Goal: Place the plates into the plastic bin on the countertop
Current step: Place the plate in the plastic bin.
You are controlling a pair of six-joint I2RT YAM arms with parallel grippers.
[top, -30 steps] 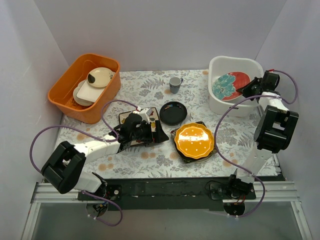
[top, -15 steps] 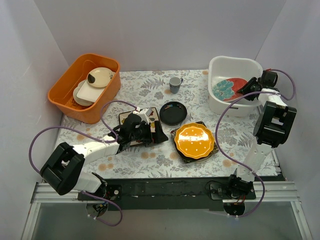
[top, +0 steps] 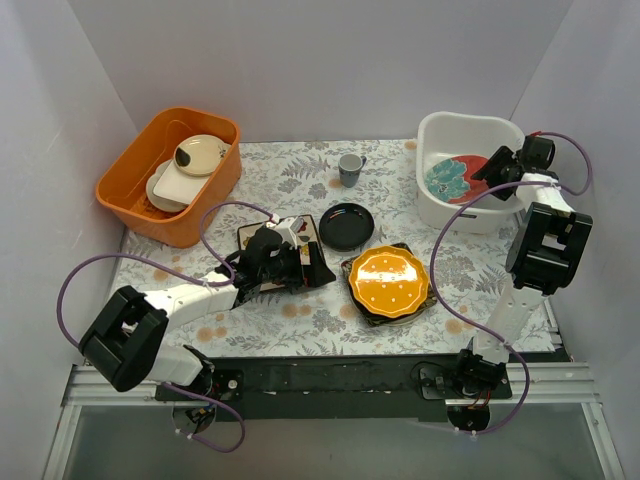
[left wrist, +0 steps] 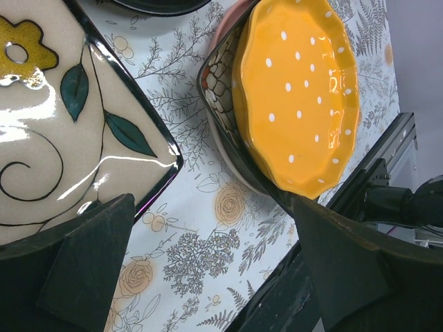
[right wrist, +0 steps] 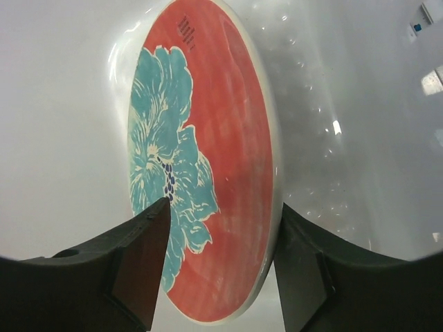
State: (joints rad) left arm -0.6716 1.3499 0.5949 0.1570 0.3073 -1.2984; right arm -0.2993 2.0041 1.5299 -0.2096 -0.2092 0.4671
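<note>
The round red-teal plate (top: 458,178) is found inside the white plastic bin (top: 452,216), which is set at the far right of the surface (top: 300,180). Whether the plate lies quite flat there cannot be told. The right pincer (top: 488,172) is reached into the bin from the right. In its wrist view the jaws are seen parted, with one finger (right wrist: 138,263) set over the teal flower and the other (right wrist: 308,270) just beside the plate's rim. Nothing is clamped between them.

The left pincer (top: 318,270) is held low over the middle of the surface, its jaws spread wide and nothing gripped. In its wrist view the cream square plate (left wrist: 55,117), painted with a yellow flower and green leaves inside a black border, is shown at the left. One corner of it is partly covered by one finger (left wrist: 83,270). The other finger (left wrist: 360,270) is placed by the stack on the right. That stack is topped by the yellow scalloped plate (left wrist: 297,90), dotted white, under which a dark-edged square plate (left wrist: 216,76) with a tan, scale-like pattern is laid. Only the printed cloth is seen between the jaws.

The small black plate (top: 346,225) is set just beyond these, towards the far side. An orange tub (top: 165,225) is stood at the far left with cream dishes (top: 200,153) in it. A grey-blue cup (top: 350,168) is stood upright near the far edge, between tub and bin.
</note>
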